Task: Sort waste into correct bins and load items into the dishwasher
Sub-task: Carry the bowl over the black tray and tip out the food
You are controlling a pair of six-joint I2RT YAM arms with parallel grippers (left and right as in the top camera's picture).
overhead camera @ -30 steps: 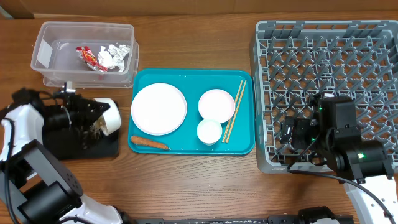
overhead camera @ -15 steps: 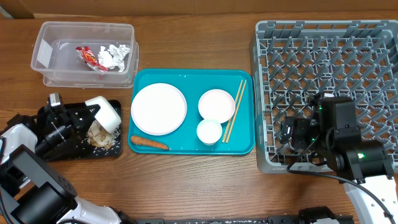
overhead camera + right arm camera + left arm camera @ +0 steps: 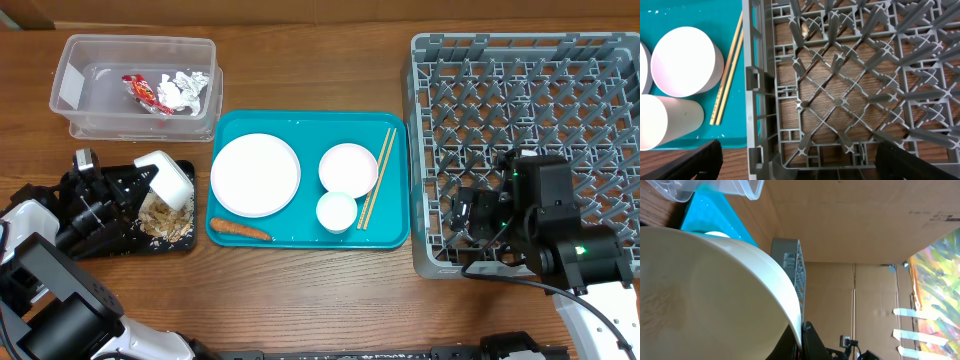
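Holds the left arm (image 3: 30,215) low at the near left, forearm pointing right. Clamps the left gripper (image 3: 140,188) tight on the rim of a white bowl (image 3: 172,182), wrist rolled over to one side. Sets the right arm (image 3: 580,255) at the near right, reaching left, wrist facing down. Spreads the right gripper (image 3: 797,150) wide, dark fingers (image 3: 685,162) well apart, gripping nothing.
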